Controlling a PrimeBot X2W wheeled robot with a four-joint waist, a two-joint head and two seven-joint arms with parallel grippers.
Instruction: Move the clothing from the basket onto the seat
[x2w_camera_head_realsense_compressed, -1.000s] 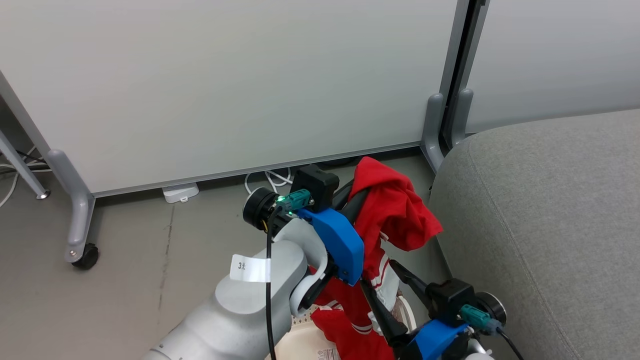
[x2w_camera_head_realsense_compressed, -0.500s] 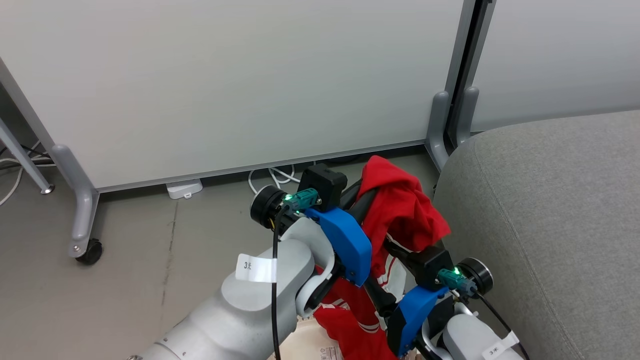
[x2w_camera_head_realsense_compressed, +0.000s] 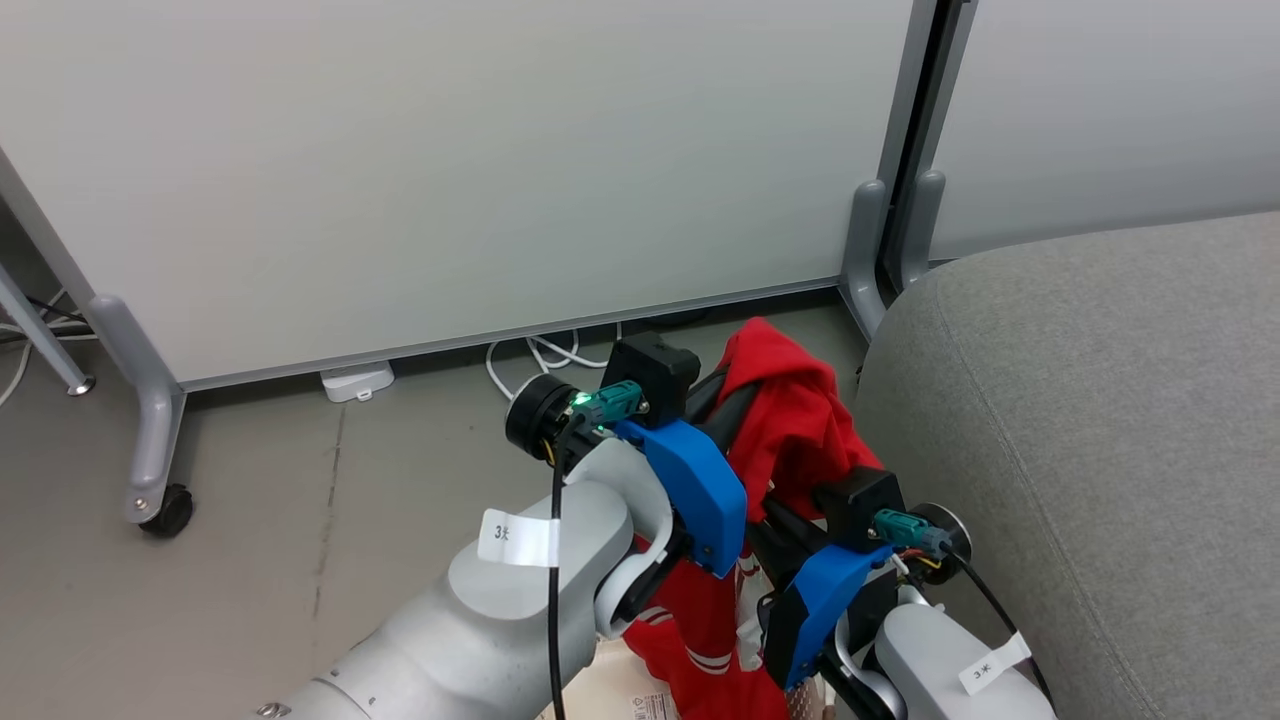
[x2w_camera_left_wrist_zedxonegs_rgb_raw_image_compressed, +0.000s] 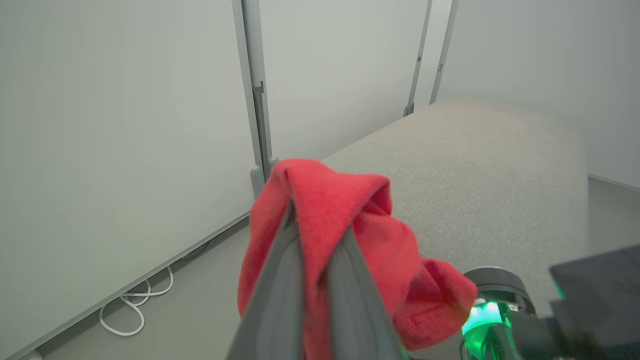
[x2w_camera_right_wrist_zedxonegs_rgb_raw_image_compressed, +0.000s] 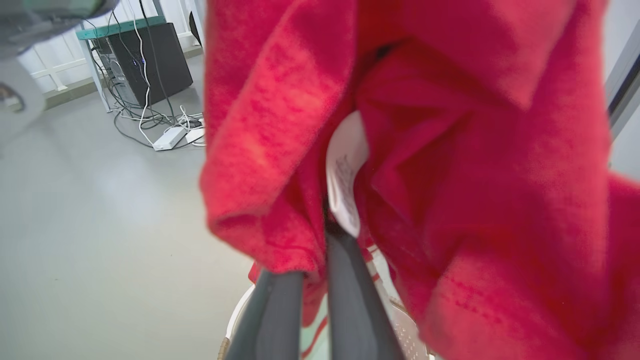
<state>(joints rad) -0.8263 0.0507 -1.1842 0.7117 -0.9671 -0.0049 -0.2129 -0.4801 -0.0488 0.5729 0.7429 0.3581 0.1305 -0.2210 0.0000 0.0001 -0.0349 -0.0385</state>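
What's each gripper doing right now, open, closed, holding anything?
Left gripper: closed, holding the red clothing.
Right gripper: closed, also gripping red clothing.

A pale partition panel (x2w_camera_head_realsense_compressed: 450, 170) stands across the back on a grey frame, its bent grey foot (x2w_camera_head_realsense_compressed: 150, 420) ending in 1 black castor (x2w_camera_head_realsense_compressed: 168, 512) on the grey floor (x2w_camera_head_realsense_compressed: 330, 540). A 2nd panel (x2w_camera_head_realsense_compressed: 1100, 110) stands to its right, with 2 upright grey posts (x2w_camera_head_realsense_compressed: 862, 245) between them. Below the 1st panel's lower edge lie a small white box (x2w_camera_head_realsense_compressed: 357, 381) and loops of white cable (x2w_camera_head_realsense_compressed: 540, 357). In the right wrist view, a black computer tower (x2w_camera_right_wrist_zedxonegs_rgb_raw_image_compressed: 150, 57) stands by a teal-topped table (x2w_camera_right_wrist_zedxonegs_rgb_raw_image_compressed: 120, 25), with tangled cables (x2w_camera_right_wrist_zedxonegs_rgb_raw_image_compressed: 145, 117) and a white power strip (x2w_camera_right_wrist_zedxonegs_rgb_raw_image_compressed: 170, 138) on the floor before it.
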